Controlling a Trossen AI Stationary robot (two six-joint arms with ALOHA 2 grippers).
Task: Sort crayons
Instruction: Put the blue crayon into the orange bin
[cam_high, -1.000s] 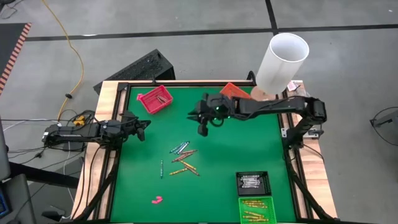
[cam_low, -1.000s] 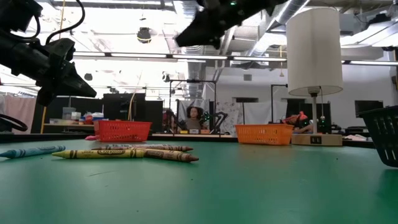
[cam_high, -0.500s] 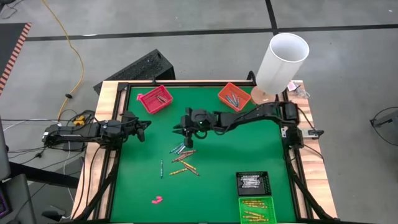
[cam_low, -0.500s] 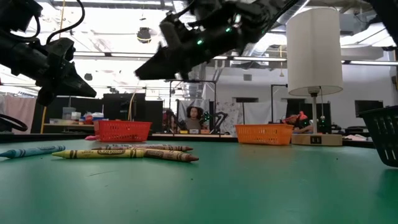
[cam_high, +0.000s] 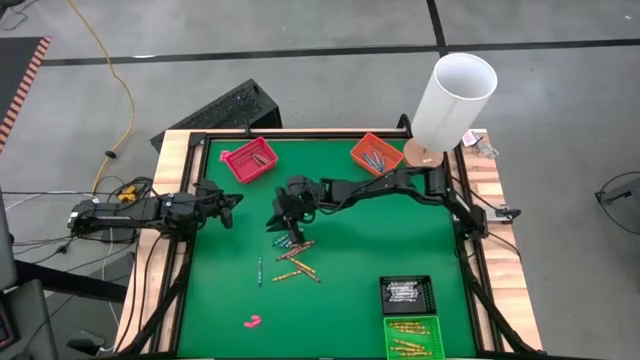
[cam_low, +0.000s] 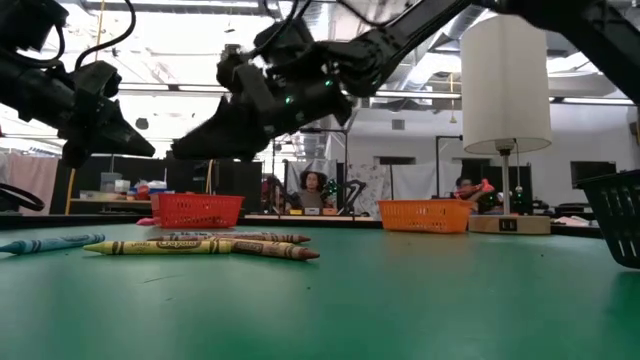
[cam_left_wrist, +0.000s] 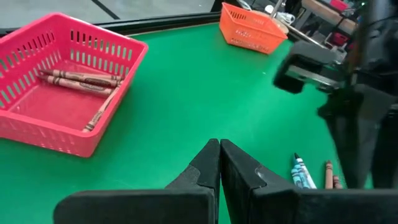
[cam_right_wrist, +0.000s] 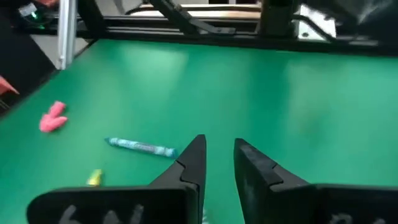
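Just beyond parted jaws, crayons (cam_high: 293, 252), seemingly.

floor: grey concrete (cam_high: 300, 60), black seams | cable: yellow (cam_high: 118, 90) | ceiling: bright strip lights (cam_low: 200, 92)

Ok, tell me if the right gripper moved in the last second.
Yes. The right gripper moved away from the orange basket toward the loose crayons.

Robotics lab, green-topped test table (cam_high: 350, 250), concrete floor (cam_high: 300, 60), exposed ceiling ducts (cam_low: 300, 40), cluttered workbenches (cam_low: 130, 190)
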